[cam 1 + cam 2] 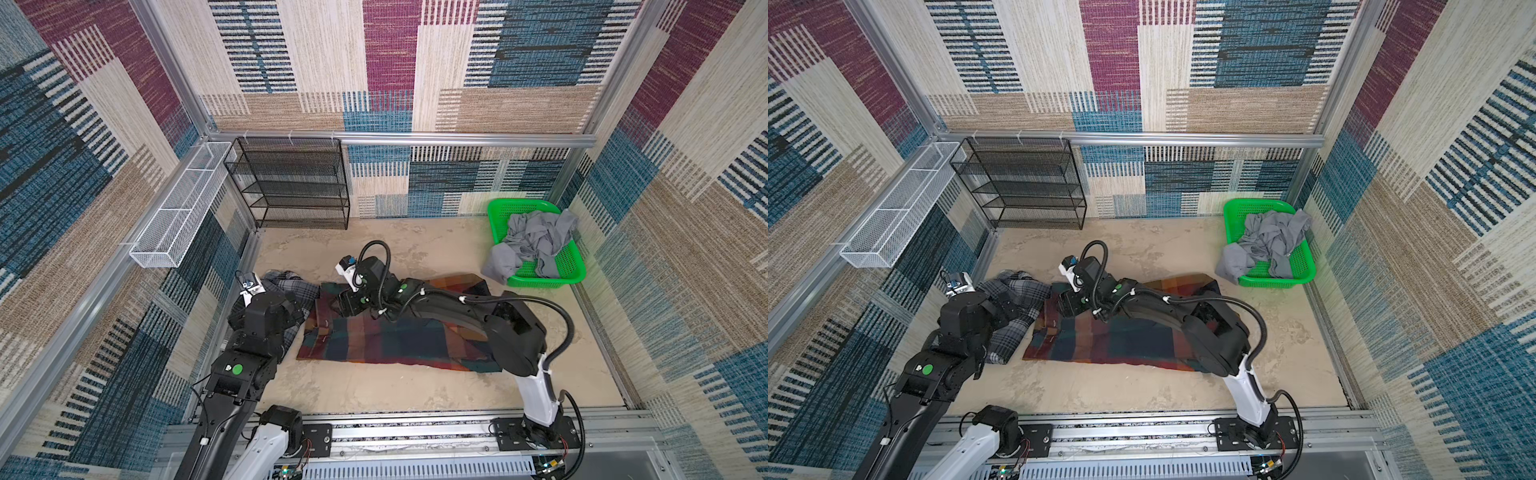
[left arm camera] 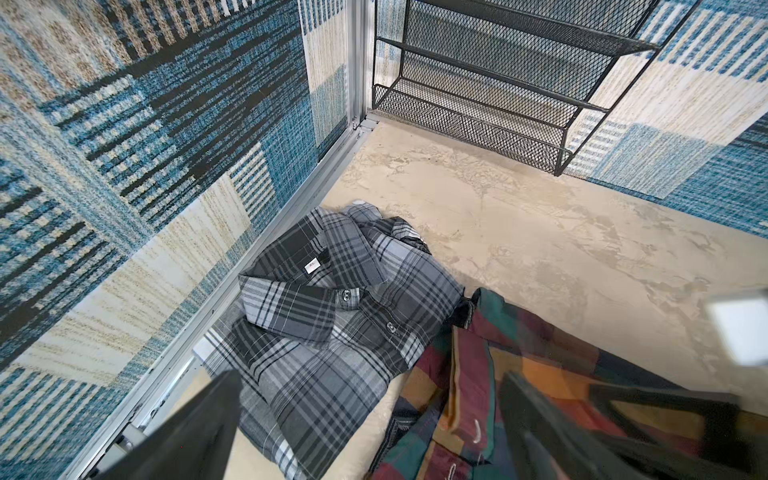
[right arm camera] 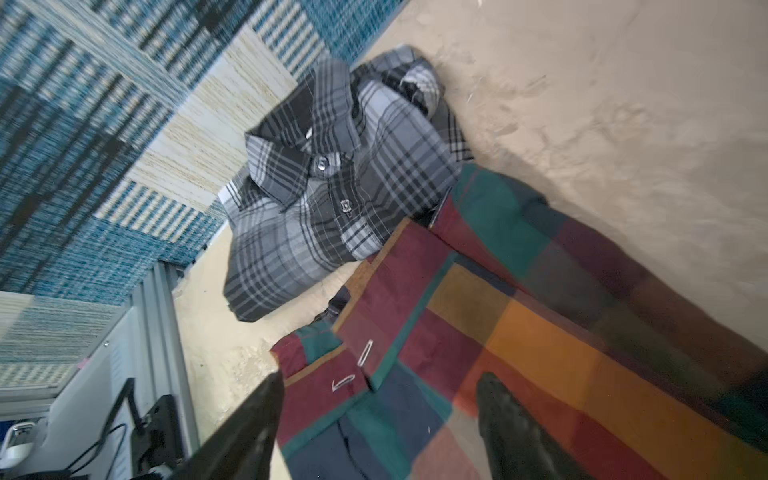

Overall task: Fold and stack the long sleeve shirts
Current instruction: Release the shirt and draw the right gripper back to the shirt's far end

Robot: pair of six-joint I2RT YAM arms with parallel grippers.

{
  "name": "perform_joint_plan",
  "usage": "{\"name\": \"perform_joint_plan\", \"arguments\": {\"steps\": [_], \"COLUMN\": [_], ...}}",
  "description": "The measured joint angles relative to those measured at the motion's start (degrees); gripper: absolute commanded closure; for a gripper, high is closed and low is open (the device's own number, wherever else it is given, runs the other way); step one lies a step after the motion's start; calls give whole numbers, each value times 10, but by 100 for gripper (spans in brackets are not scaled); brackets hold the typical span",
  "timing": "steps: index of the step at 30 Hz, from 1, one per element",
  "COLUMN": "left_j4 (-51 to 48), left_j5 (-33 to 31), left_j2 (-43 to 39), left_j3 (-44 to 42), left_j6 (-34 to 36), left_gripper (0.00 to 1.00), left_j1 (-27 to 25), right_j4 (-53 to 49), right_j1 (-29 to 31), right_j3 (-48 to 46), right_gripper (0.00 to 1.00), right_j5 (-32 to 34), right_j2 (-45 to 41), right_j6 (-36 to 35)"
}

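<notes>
Right gripper (image 3: 382,378) — fingers apart, gripping nothing, just over the colour shirt (image 3: 540,353) laid mid-table. Left gripper (image 2: 372,376) — wide apart, gripping nothing, over the grey shirt (image 2: 332,332) folded by the left wall. Two shirts, two baskets (image 1: 572,259), one rack (image 1: 291,183).

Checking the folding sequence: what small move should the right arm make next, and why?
Probably lift the right gripper straight up, clear of the cloth: its jaws stand open, holding nothing, over the navy, orange, red and green checked shirt, which lies long and flat beside the folded grey plaid shirt.
</notes>
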Motion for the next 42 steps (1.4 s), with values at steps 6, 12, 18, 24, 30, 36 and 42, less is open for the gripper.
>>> {"name": "perform_joint_plan", "arguments": {"steps": [6, 12, 18, 24, 30, 36, 42], "left_j4": [8, 23, 61, 96, 139, 163, 185], "left_j5": [43, 148, 245, 287, 308, 310, 310], "left_j2": [12, 71, 166, 285, 408, 470, 515], "left_j3": [0, 15, 15, 34, 76, 71, 70], "left_j6": [4, 2, -33, -72, -88, -104, -118], "left_gripper": [0, 2, 3, 4, 4, 4, 4], "left_j1": [0, -1, -9, -54, -81, -82, -82], "right_j4": [5, -24, -2, 56, 116, 198, 250], "right_j1": [-131, -273, -335, -361, -374, -374, -374], "right_j3": [-209, -349, -389, -416, -417, -451, -453], "right_gripper": [20, 22, 27, 40, 54, 59, 97], "right_j5": [73, 99, 100, 104, 96, 94, 82], "right_j2": [-191, -269, -240, -209, -169, -189, -170], "right_j6": [89, 144, 163, 170, 169, 165, 163]}}
